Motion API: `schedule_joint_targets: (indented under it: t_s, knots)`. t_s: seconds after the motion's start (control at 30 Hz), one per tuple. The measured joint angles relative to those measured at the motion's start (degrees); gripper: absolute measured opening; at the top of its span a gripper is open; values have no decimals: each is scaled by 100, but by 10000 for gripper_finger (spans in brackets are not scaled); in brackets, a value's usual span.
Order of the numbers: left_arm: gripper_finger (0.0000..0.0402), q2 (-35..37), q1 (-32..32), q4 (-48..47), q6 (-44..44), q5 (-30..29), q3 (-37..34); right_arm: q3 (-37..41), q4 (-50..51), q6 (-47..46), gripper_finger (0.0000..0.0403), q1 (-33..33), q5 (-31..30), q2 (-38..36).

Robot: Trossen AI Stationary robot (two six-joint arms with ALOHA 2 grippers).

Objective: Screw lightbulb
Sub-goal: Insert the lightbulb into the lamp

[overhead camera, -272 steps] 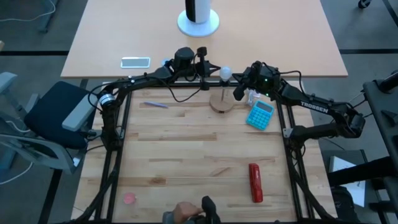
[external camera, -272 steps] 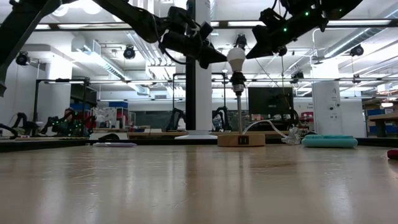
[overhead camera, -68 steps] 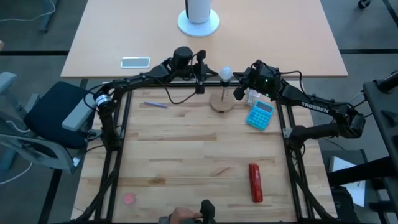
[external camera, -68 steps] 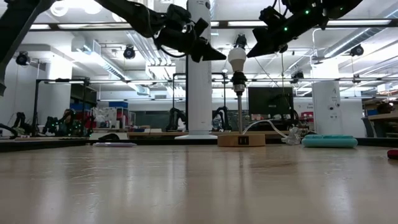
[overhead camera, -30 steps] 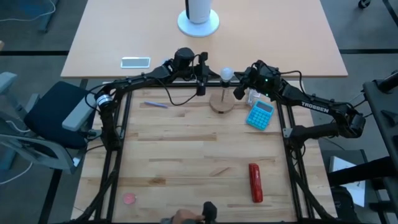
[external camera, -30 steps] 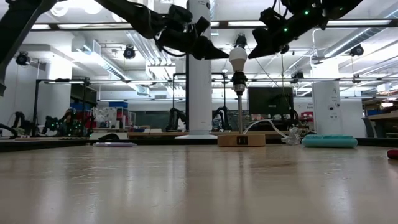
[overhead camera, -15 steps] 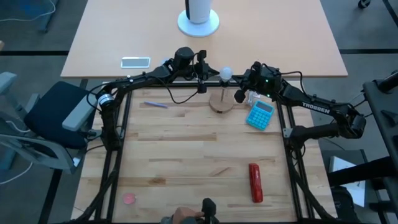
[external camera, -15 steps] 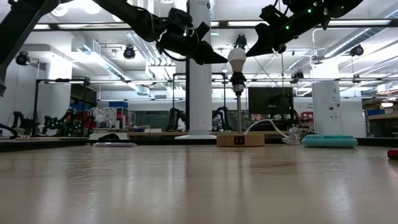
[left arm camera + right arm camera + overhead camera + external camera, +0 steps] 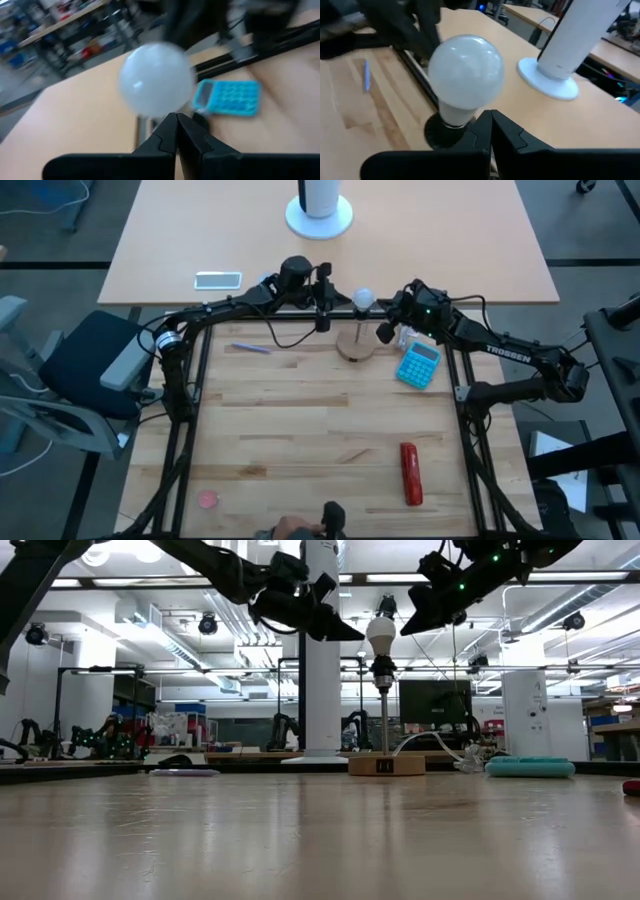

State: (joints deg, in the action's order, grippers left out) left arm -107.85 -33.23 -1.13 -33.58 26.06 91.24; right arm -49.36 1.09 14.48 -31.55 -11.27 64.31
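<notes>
One word can be read: "TROSSEN", printed in white capitals along the right arm in the high view. The calculator has keys, but no figures on them can be made out. Nothing legible is seen on the red object, in the room shown in the low view, or in either wrist view.
</notes>
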Motion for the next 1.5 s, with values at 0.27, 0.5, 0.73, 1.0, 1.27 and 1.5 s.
schedule_joint_targets:
  t_s: [0.27, 0.5, 0.73, 1.0, 1.27, 1.5]
  knots:
    - [0, -15, 6, 283, -29, 276, 2, 0, -257, 189, 0, -87, 129, 37]
    - [0, -61, 0, 308, 4, 107, 2, 0, -366, 171, 0, -87, 391, 57]
    - [0, -66, -9, 299, 7, 27, 2, 0, -332, 36, 0, -36, 710, 57]
    - [0, -66, -8, 313, -28, -190, 1, -4, -267, -131, 0, 85, 610, 55]
    - [0, 50, -35, 80, -7, -143, 2, -7, -111, -88, 0, 79, 185, 4]
    - [0, -42, 7, 201, -62, -102, 2, -7, -269, 53, 0, -59, 85, 50]
